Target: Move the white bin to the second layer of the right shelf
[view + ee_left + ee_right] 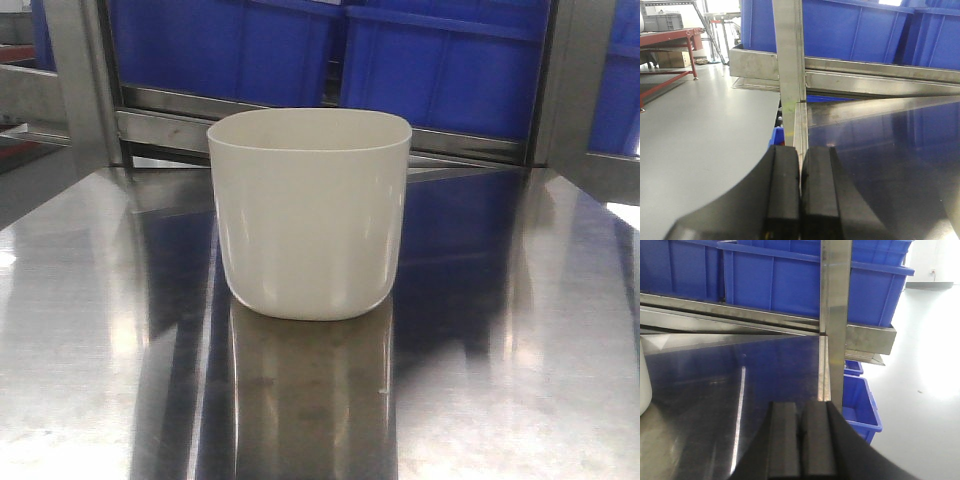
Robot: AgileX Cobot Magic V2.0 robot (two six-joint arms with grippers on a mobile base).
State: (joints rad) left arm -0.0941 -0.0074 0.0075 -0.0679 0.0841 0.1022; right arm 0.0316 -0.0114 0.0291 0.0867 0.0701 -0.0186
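My front camera sits low and close, facing level across the tabletop toward the blue crates. Wrist cameras peer forward over the left end effector and right end effector — along opposite tabletop edges — sharing those crates.

Blue crates lined the far side behind the shiny steel counter. A red-framed bench stood far left, a cardboard box beneath it.
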